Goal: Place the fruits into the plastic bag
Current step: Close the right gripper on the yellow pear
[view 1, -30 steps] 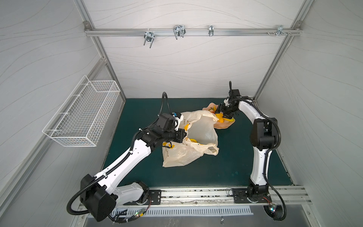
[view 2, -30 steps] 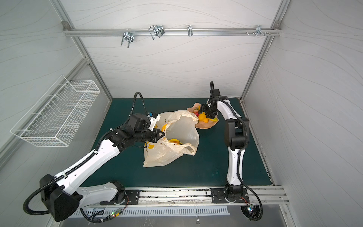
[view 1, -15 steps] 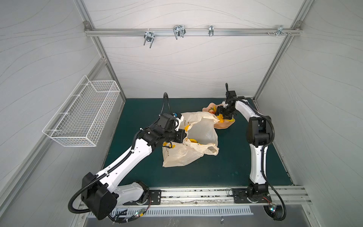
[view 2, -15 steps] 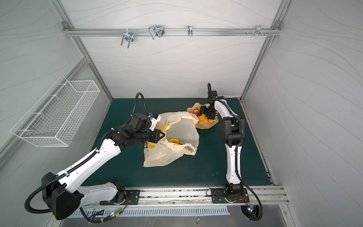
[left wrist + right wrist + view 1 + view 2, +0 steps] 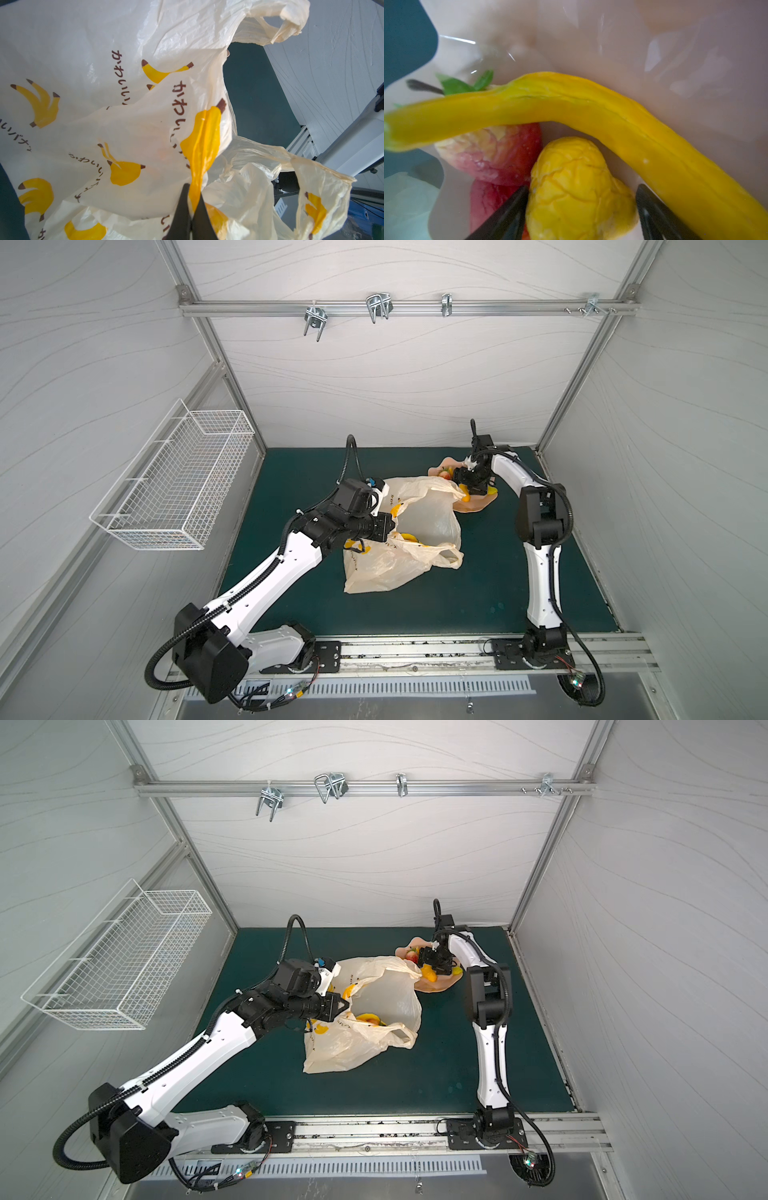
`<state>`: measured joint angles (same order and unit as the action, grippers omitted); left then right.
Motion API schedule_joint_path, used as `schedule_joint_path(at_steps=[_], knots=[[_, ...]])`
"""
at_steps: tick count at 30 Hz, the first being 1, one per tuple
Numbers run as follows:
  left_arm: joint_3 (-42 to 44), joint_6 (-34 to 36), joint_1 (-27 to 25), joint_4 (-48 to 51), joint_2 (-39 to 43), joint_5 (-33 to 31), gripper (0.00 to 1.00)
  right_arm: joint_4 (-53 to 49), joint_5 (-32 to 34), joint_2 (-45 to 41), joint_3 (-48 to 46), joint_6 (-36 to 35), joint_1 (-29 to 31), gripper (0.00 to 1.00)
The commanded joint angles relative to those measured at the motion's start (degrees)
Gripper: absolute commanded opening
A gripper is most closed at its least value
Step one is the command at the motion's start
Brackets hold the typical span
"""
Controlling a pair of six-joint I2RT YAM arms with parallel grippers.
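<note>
The plastic bag (image 5: 424, 522) lies crumpled in the middle of the table (image 5: 478, 605). Its mouth gapes toward the pink dish (image 5: 478, 506), and one handle reaches the dish's rim. The left gripper (image 5: 192, 200) has its jaws clenched on a fold of the bag's edge. The right gripper (image 5: 581, 187) is down in the dish, jaws released and spread either side of a wrinkled yellow ball (image 5: 566, 166). The banana (image 5: 591, 108) arches just behind the ball, close beside one jaw. A strawberry (image 5: 508, 149) crowds the other side. A white wire basket (image 5: 178, 485) hangs on the left wall, well apart.
</note>
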<state>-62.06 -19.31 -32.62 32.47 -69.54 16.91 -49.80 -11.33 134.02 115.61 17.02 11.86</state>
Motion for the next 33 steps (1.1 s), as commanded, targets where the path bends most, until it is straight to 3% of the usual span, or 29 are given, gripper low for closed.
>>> schedule_joint_path(at_steps=[1,6,17,33], knots=[[-2.7,0.0,0.4,-0.9,-0.4,-0.2,0.00,-2.4,0.7,1.6,1.1,-1.1,0.7,0.82],[-2.9,0.0,0.3,-1.0,-0.5,-0.4,0.00,-2.5,1.0,1.5,0.8,-1.3,0.8,0.79],[-3.1,0.1,0.3,-1.1,-0.8,-0.5,0.00,-1.3,-0.4,-3.2,-1.8,2.2,0.6,0.58],[-2.6,0.1,0.3,-1.7,-0.5,0.2,0.00,0.3,-4.6,-9.7,-3.0,7.1,-1.4,0.51]])
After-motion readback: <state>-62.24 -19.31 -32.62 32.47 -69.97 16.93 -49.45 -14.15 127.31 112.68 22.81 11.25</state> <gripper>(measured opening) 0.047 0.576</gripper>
